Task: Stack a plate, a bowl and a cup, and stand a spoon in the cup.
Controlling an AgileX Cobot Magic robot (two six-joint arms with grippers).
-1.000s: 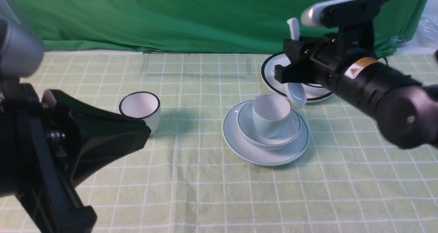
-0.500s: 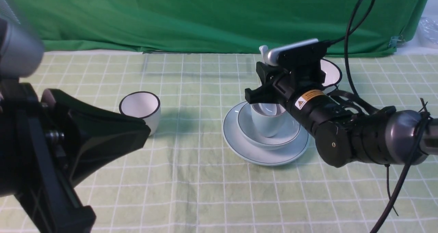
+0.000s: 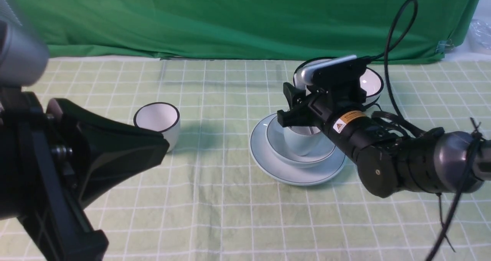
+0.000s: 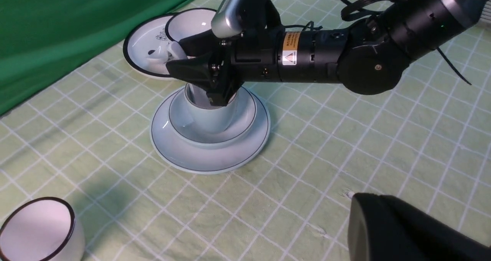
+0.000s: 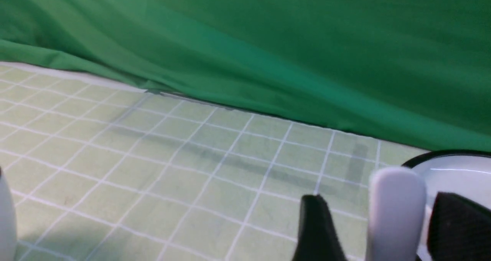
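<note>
1. I count one plate (image 3: 291,173), one bowl (image 3: 326,153) and one cup (image 3: 303,144), stacked in that order, all glossy pale blue-green.
2. One white ceramic spoon (image 5: 395,211) stands handle-up.
3. The right gripper (image 3: 293,107) reaches low over the cup, opening around the spoon's handle.
4. The left gripper (image 3: 115,146) is empty; I cannot tell how it is set.

This looks like a robot lab bench. A green cloth backdrop (image 3: 191,19) hangs across the top of the frame, a checked tablecloth (image 3: 238,215) fills the lower part, and a cabled robot arm (image 3: 383,153) shows at right.
</note>
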